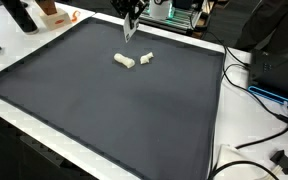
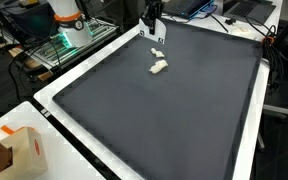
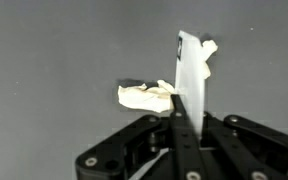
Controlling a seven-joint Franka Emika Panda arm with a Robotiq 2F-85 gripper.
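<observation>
In an exterior view the pincer (image 1: 130,28) stands over the far part of the dark mat (image 1: 104,110), tips down and drawn narrow on a white strip (image 1: 130,35). The strip hangs straight from between the tips. Two white lumps (image 1: 124,60) (image 1: 146,58) lie side by side on the mat, near the pincer and on the camera's side of it.

In an exterior view from another corner, the pincer (image 2: 155,30) is near the mat's (image 2: 164,120) far edge with the strip (image 2: 159,39) at its tips. The lumps (image 2: 157,53) (image 2: 159,67) lie just past it toward the middle.

In the wrist view the pincer (image 3: 181,125) is clamped on the strip's (image 3: 190,70) near end. The strip stands edge-on between the fingers (image 3: 144,140). One lump (image 3: 144,95) lies on the mat (image 3: 54,60) just beside the strip, and the second (image 3: 210,48) peeks out behind it.
</observation>
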